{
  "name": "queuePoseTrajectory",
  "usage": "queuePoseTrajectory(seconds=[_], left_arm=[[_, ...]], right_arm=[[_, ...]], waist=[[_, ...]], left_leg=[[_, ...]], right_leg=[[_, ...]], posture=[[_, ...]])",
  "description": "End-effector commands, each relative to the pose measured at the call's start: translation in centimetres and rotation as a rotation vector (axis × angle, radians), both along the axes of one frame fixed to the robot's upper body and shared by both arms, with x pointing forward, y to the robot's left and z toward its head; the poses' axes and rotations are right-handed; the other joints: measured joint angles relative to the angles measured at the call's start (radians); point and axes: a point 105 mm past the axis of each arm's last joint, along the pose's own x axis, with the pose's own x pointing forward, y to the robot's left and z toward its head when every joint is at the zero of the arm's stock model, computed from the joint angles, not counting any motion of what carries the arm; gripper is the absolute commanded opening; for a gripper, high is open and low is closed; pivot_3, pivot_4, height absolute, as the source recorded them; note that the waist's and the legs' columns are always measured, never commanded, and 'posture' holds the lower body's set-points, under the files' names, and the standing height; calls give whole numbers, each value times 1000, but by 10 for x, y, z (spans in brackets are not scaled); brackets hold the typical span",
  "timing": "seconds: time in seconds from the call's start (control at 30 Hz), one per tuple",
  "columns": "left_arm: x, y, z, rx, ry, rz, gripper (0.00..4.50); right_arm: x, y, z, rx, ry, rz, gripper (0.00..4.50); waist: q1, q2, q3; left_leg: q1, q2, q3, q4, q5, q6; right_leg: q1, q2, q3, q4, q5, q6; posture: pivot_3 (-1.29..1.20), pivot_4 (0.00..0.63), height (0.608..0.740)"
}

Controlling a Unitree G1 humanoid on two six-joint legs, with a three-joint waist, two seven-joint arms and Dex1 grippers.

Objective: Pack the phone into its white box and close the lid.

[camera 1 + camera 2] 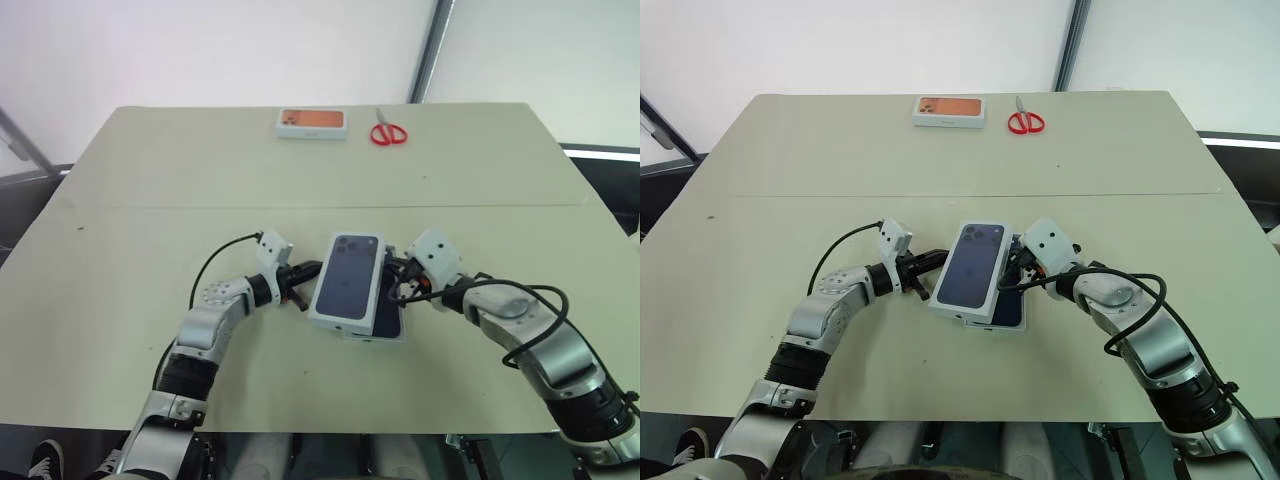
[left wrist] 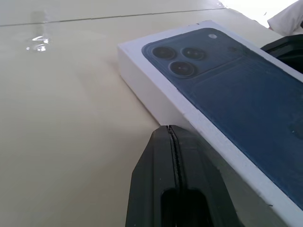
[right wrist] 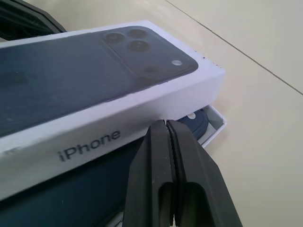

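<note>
Lid-closing step in hand. The lid (image 1: 348,278), printed face up, lies skewed over the white box (image 3: 214,128) between the two end effectors, not yet seated: from the right wrist view its side wall rides above the tray, and the phone (image 3: 198,122) shows in the tray beneath, its dark blue edge exposed at the corner. Left end effector (image 1: 308,270) has its fingers pressed together, holding nothing, tips just at the lid's long left wall. Right end effector (image 1: 395,268) is likewise closed and empty, tips at the lid's opposite long wall, just above the uncovered strip of tray. Judgement: the phone is already packed; what remains is squaring the lid over the tray and pressing it down. Next move likely calls for both closed tips to nudge the lid sideways toward alignment, then a downward push; a lid corner catching on the tray rim is the risk. Beyond both end effectors, well apart near the far counter (image 1: 120,200) edge: a white box with orange picture (image 1: 312,123) and red scissors (image 1: 388,132). Neither obstructs.
</note>
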Motion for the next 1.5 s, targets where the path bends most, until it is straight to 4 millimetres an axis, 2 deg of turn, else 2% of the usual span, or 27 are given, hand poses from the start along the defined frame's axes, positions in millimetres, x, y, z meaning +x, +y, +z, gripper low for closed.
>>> queuePoseTrajectory(seconds=[0.03, 0.4, 0.63, 0.83, 1.07, 1.5], left_arm=[[-10, -17, -5, -2, 30, -74, 0], [-16, -38, 14, -48, 7, -160, 0], [-22, -42, 13, -44, 16, -182, 0], [-27, -41, 13, -56, 27, -187, 0], [-29, -43, 22, -66, -2, -199, 0], [-35, -40, 13, -42, 11, -200, 0]], right_arm=[[0, 2, 15, 6, -62, 15, 37], [-6, -13, 14, -72, -70, 0, 37], [-13, -22, 8, -97, -55, -24, 37], [-18, -20, 3, -101, -45, -22, 37], [-18, -17, 8, -110, -65, 5, 37], [-27, -12, -3, -149, -42, 40, 37]], waist=[[-1, 0, 0], [0, 0, 0], [-1, 0, 0], [-1, 0, 0], [-1, 0, 0], [-1, 0, 0]], left_leg=[[0, 0, 0, 0, 0, 0], [0, 0, 0, 0, 0, 0], [0, 0, 0, 0, 0, 0], [0, 0, 0, 0, 0, 0], [0, 0, 0, 0, 0, 0], [0, 0, 0, 0, 0, 0]], right_leg=[[0, 0, 0, 0, 0, 0], [0, 0, 0, 0, 0, 0], [0, 0, 0, 0, 0, 0], [0, 0, 0, 0, 0, 0], [0, 0, 0, 0, 0, 0], [0, 0, 0, 0, 0, 0]], posture=[[0, 150, 740], [0, 150, 740], [0, 150, 740], [0, 150, 740], [0, 150, 740], [0, 150, 740]])
